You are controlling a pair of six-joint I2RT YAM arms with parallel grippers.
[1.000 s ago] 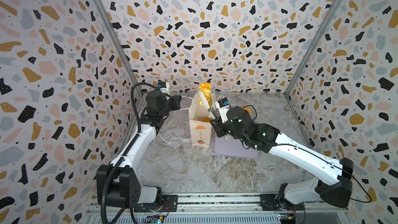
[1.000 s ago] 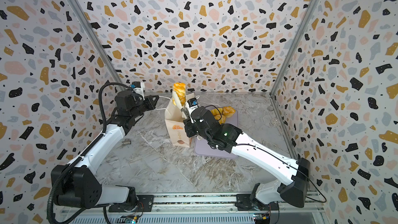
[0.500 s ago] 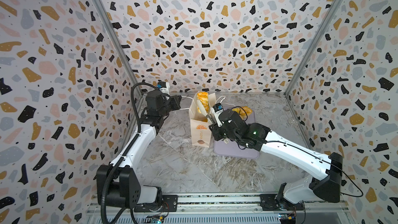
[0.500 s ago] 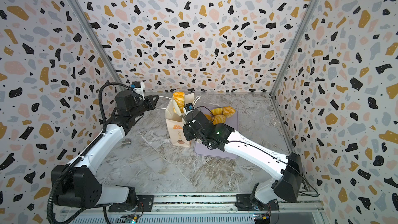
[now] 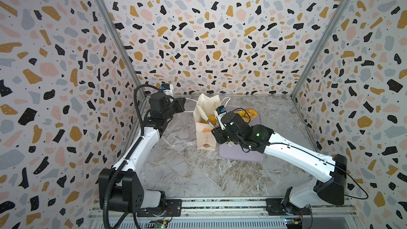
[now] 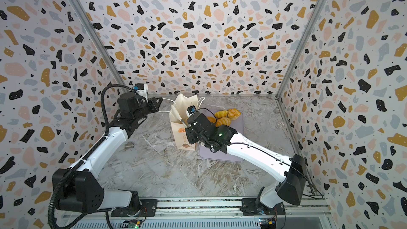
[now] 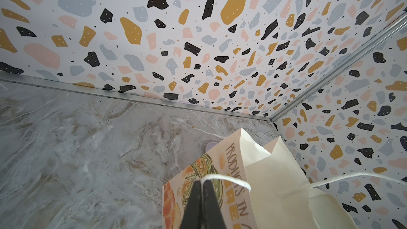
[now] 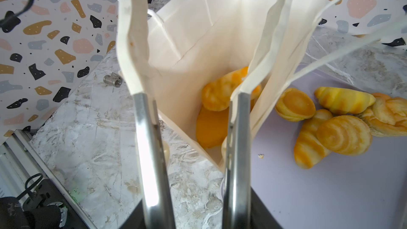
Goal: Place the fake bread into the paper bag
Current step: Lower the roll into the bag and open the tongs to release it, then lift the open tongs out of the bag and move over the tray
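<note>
Some fake bread lies in the upright paper bag, below my right gripper, jaws apart and empty. My left gripper, clamped on the string handle, holds the mouth open for loading; other rolls wait on the lilac tray beside my right gripper.

paper bag mouth's wide open, room above the bread inside; taut string handle bars its left side, 5 breads crowd the tray
</note>
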